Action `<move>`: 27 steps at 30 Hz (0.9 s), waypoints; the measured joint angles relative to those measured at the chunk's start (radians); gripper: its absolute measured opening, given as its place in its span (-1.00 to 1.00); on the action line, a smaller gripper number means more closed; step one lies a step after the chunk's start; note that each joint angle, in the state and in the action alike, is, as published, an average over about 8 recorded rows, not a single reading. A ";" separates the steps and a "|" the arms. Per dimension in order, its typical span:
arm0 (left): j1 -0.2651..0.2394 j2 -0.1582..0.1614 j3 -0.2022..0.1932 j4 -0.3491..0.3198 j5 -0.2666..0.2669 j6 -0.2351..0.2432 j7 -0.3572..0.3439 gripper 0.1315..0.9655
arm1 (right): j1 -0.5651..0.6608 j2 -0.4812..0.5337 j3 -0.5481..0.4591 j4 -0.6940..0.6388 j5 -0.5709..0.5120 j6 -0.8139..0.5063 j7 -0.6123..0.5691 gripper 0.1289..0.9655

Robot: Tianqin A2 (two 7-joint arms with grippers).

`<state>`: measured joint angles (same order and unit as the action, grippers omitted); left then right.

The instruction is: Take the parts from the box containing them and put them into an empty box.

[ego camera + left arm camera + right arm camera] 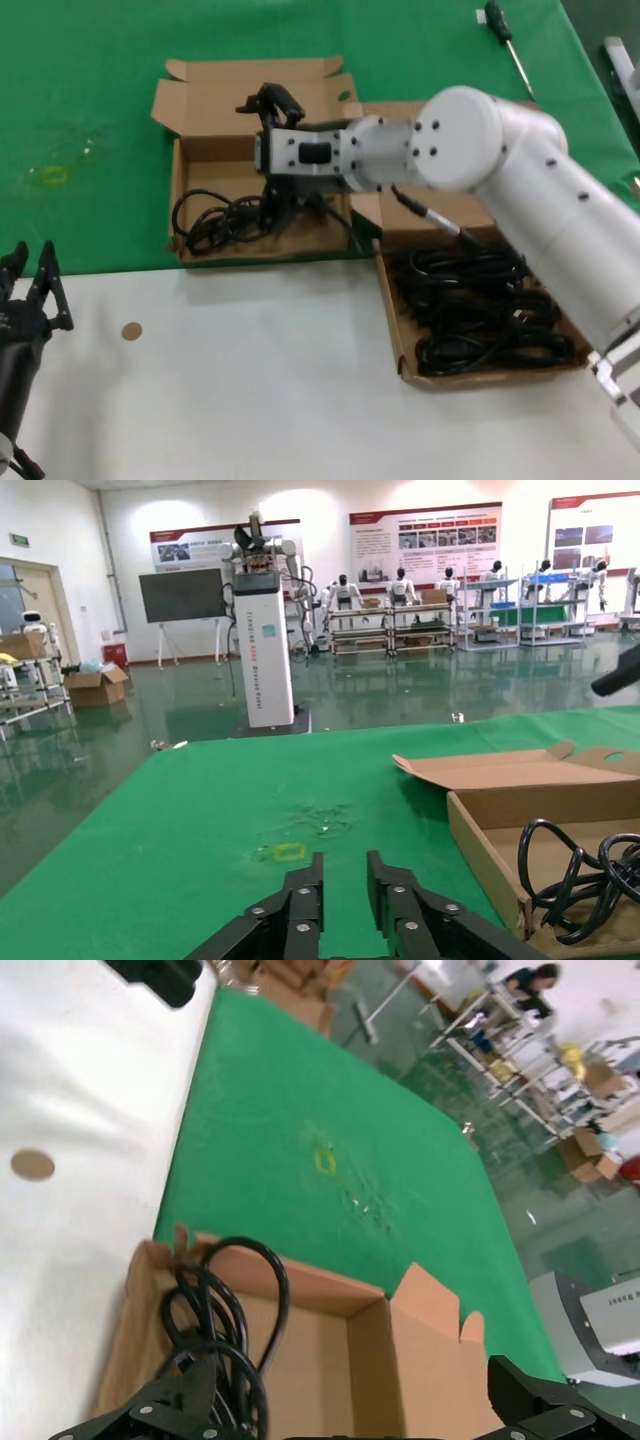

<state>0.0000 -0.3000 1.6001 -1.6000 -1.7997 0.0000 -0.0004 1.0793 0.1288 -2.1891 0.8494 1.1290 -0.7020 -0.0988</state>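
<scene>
Right pincer (272,200) reaches across into the narrower, taller-walled brown cardboard box (180,190), fingers spread wide over 1 black coiled cable bundle (215,218) on its floor, apparently released. More bundles (485,310) remain in the wide shallow cardboard box (396,330). Left pincer (30,290) waits, nearly closed, at the tabletop (250,380) edge

From the head we look down on the green-and-white bench (250,380). Our left wrist camera faces level across it; our right looks closely into the taller-walled brown cardboard box (330,1330), seen in all views.

Narrow box (215,150) left of wide box (400,330)
</scene>
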 joint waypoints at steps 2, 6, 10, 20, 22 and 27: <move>0.000 0.000 0.000 0.000 0.000 0.000 0.000 -0.82 | -0.028 0.005 0.016 0.020 0.018 0.019 0.003 0.91; 0.000 0.000 0.000 0.000 0.000 0.000 0.000 -0.74 | -0.089 0.014 0.049 0.062 0.056 0.058 0.008 0.96; 0.000 0.000 0.000 0.000 0.000 0.000 0.000 -0.57 | -0.151 0.024 0.082 0.105 0.094 0.098 0.014 1.00; 0.000 0.000 0.000 0.000 0.000 0.000 0.000 -0.26 | -0.308 0.049 0.168 0.214 0.191 0.200 0.028 1.00; 0.000 0.000 0.000 0.000 0.000 0.000 0.000 -0.13 | -0.339 0.054 0.185 0.236 0.211 0.221 0.031 1.00; 0.000 0.000 0.000 0.000 0.000 0.000 0.000 0.12 | -0.419 0.066 0.229 0.291 0.260 0.272 0.038 1.00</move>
<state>0.0000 -0.3000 1.6000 -1.6000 -1.7998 0.0000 -0.0003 0.6606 0.1952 -1.9605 1.1406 1.3893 -0.4296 -0.0605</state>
